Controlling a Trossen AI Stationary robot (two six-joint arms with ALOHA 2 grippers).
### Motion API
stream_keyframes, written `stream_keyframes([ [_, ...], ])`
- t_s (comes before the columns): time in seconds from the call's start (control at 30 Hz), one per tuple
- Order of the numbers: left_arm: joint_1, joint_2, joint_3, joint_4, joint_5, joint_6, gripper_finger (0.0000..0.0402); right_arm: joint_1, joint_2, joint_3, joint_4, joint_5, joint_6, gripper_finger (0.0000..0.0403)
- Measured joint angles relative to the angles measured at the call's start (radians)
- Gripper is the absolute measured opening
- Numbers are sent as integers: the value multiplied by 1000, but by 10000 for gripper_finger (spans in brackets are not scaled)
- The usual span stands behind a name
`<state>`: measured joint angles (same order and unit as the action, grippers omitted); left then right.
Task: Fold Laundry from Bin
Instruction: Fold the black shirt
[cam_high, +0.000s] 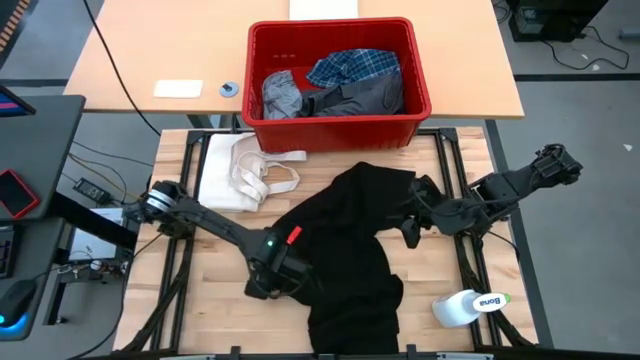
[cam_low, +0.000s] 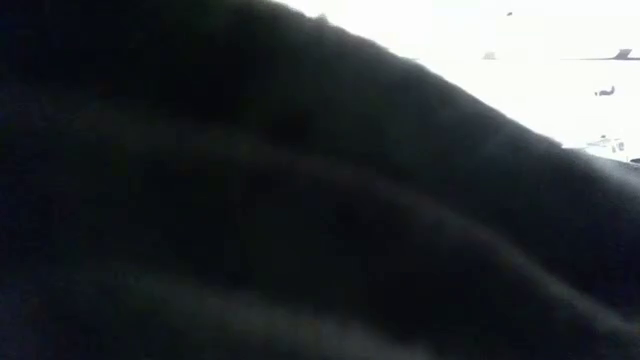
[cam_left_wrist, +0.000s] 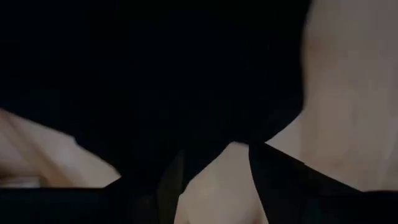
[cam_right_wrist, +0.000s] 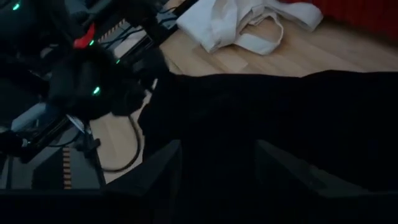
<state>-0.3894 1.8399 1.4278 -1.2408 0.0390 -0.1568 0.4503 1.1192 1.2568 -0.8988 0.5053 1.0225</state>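
A large black garment (cam_high: 345, 260) lies spread over the middle of the wooden table. It reaches past the near edge and fills the low view (cam_low: 250, 200). My left gripper (cam_high: 272, 282) points down at its left edge. In the left wrist view it (cam_left_wrist: 214, 155) is open, with the black cloth's edge (cam_left_wrist: 205, 134) at the fingertips and bare wood between them. My right gripper (cam_high: 410, 235) hangs at the garment's right side, black cloth (cam_right_wrist: 280, 124) right before it. The red bin (cam_high: 340, 133) at the far edge holds a plaid shirt (cam_high: 355, 68) and grey garments (cam_high: 282, 95). My left gripper comes at the black garment's left edge (cam_left_wrist: 205, 134) from above, pointing down, one finger on either side of that edge. I cannot tell whether the fingers touch the cloth. The garment lies on the table there.
A cream-white cloth with strap loops (cam_high: 240, 170) lies at the far left of the table. A white bottle (cam_high: 468, 305) lies on its side near the right front corner. Left of the bin, on the desk, sit a white card (cam_high: 178, 88) and a small ring (cam_high: 230, 89).
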Motion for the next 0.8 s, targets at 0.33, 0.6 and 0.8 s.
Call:
stream_keyframes([
  [0.33,55,-96,-242,125,-2,103,181,0,11,0,33,-3,7,209],
  [0.6,62,-98,-306,228,-24,174,126,-2,20,0,40,1,12,209],
  [0.8,98,-219,-297,155,-67,163,13,-2,24,0,41,-11,49,209],
])
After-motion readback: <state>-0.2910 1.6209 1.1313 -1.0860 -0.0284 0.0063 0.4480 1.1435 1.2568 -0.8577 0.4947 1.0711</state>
